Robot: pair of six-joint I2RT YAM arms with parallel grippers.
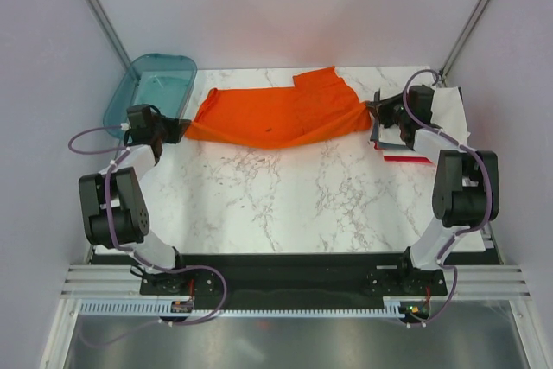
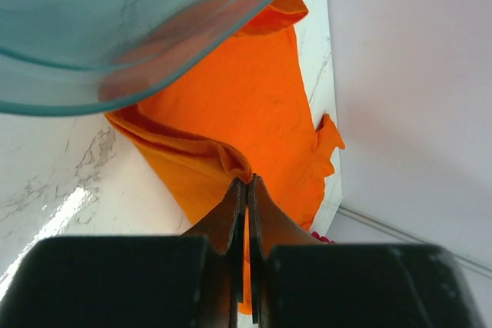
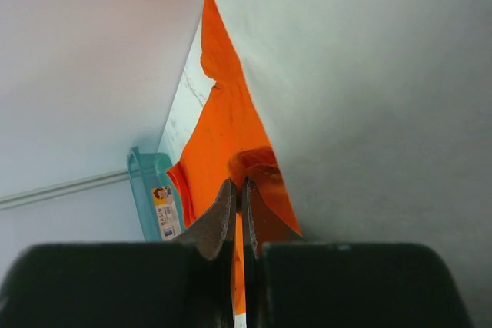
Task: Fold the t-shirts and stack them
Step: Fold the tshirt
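The orange shirt [image 1: 276, 114] lies stretched across the far tabletop [image 1: 285, 205], with the left tool [image 1: 180, 130] and right tool [image 1: 373, 108] each pinched tight on an opposite end. It is light, limp cloth that likely sags mid-span, so gripping hems or corners looks best.

A bright orange cloth t-shirt [image 1: 276, 114] lies stretched sideways, wrinkled, tapering to bunched ends. Just beside its right end, a folded white shirt [image 1: 451, 114], a grey shirt [image 1: 386, 137] and a red shirt [image 1: 406, 159] lie overlapping.
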